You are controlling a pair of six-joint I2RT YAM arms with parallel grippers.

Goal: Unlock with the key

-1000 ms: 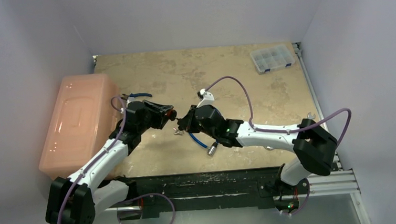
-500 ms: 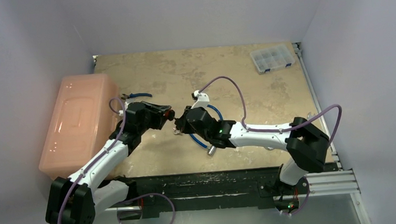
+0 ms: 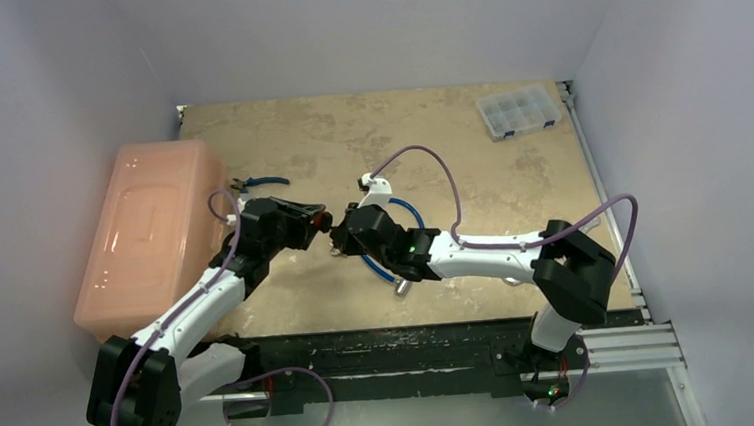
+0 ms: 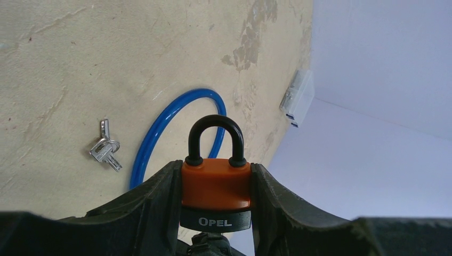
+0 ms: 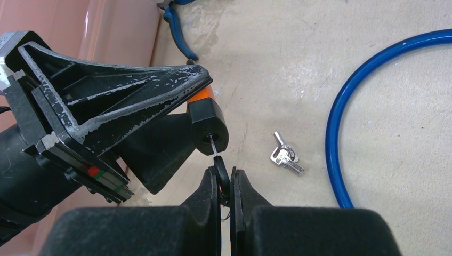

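My left gripper [image 4: 216, 184] is shut on an orange padlock [image 4: 216, 184] with a black base marked OPEL and a black shackle, held above the table. In the right wrist view the padlock's black base [image 5: 208, 125] faces my right gripper [image 5: 226, 178]. My right gripper is shut on a black-headed key [image 5: 220, 176]. The key's metal blade [image 5: 214, 145] is partly inside the keyhole. In the top view both grippers meet at mid-table [image 3: 332, 226].
A spare bunch of silver keys [image 5: 285, 156] lies on the table beside a blue cable loop [image 5: 346, 106]. Blue-handled pliers [image 5: 178, 32] lie by a pink plastic box [image 3: 149, 229]. A clear compartment case [image 3: 518, 111] sits at the far right.
My right arm has moved slightly left toward the padlock. The left arm has stayed nearly still.
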